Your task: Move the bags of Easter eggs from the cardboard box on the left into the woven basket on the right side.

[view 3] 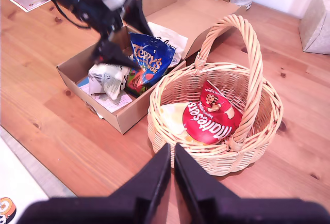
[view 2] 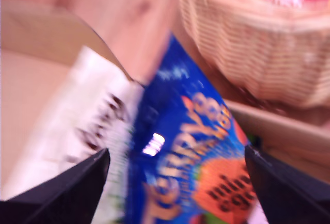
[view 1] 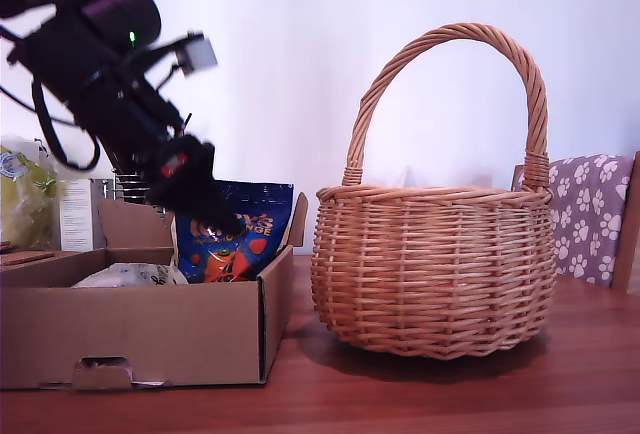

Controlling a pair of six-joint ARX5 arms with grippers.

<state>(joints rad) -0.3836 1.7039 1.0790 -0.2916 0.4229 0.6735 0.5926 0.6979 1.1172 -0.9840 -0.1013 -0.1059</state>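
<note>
Wooden counter (view 3: pixel 67 126), white wall behind. Cardboard box (view 1: pixel 140 329) beside woven basket (view 1: pixel 435 264); paw-print cushion (view 1: pixel 590 214) behind. Blue Terry's bag (view 1: pixel 245 244) upright in box, long axis tilted toward basket. My first hand (view 1: pixel 205 204) open astride it. Maltesers bag (view 3: pixel 211 121) in basket. My second hand (view 3: pixel 171 157) closed, empty.

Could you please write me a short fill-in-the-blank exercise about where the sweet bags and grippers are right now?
1. The red Maltesers bag lies inside the ____.
2. The blue Terry's bag stands in the cardboard ____.
3. My second gripper hovers above the table with its jaws ____.

Missing words: basket; box; shut
</note>
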